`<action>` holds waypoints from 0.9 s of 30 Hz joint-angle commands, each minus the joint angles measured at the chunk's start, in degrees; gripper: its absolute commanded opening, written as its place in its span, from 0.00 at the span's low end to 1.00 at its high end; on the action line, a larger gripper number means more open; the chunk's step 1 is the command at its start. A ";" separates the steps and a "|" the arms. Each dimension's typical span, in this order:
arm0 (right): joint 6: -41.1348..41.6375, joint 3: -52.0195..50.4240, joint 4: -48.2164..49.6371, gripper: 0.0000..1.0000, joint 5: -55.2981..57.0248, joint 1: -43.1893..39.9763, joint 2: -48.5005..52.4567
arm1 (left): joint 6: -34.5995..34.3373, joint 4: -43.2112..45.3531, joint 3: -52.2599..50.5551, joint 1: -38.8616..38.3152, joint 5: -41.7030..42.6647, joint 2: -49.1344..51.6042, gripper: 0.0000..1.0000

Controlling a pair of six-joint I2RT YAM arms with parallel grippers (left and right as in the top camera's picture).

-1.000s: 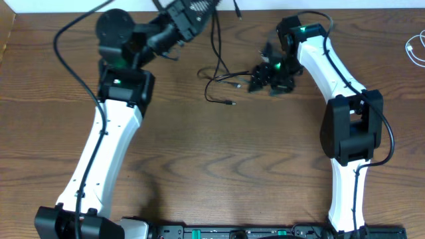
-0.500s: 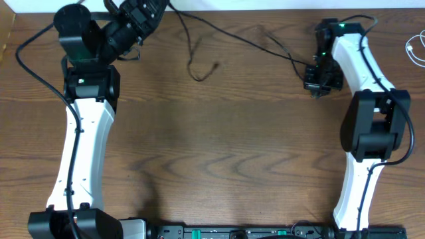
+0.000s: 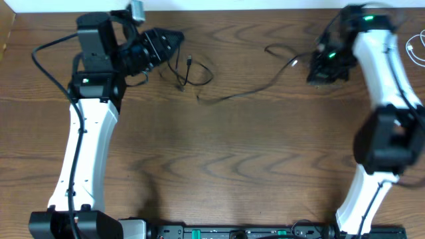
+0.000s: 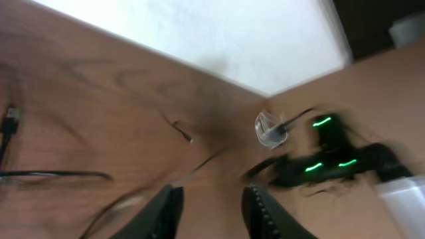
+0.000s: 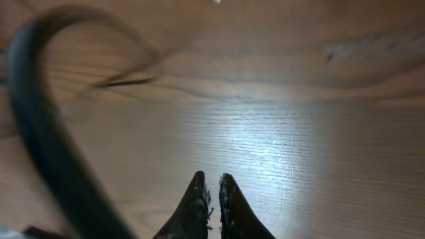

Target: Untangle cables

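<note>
Thin black cables (image 3: 189, 73) lie slack on the wooden table, looped near my left gripper, with one strand (image 3: 246, 91) running right toward my right gripper. My left gripper (image 3: 174, 41) (image 4: 212, 199) hovers at the back left, open, with nothing between its fingers (image 4: 166, 207). In the left wrist view a black plug (image 4: 10, 121) and a cable run (image 4: 53, 174) sit at the left. My right gripper (image 3: 324, 66) (image 5: 211, 180) is at the back right with its tips shut over bare wood. I see no cable between them. A thin strand (image 5: 126, 83) lies farther off.
A white cable (image 3: 416, 50) lies coiled at the table's right edge. The table's back edge runs just behind both grippers. A thick blurred black cable (image 5: 40, 133) arcs past the right wrist camera. A small clear object (image 4: 269, 128) shows near the right arm.
The cable stretched taut between both grippers half a second ago now lies slack on the table. My left gripper has opened and let it go. The right gripper closed and moved right and up.
</note>
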 commanded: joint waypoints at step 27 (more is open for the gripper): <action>10.51 5.70 19.17 0.01 15.13 -37.46 -30.67 | 13.35 -15.67 0.02 -17.59 -20.52 -0.70 0.47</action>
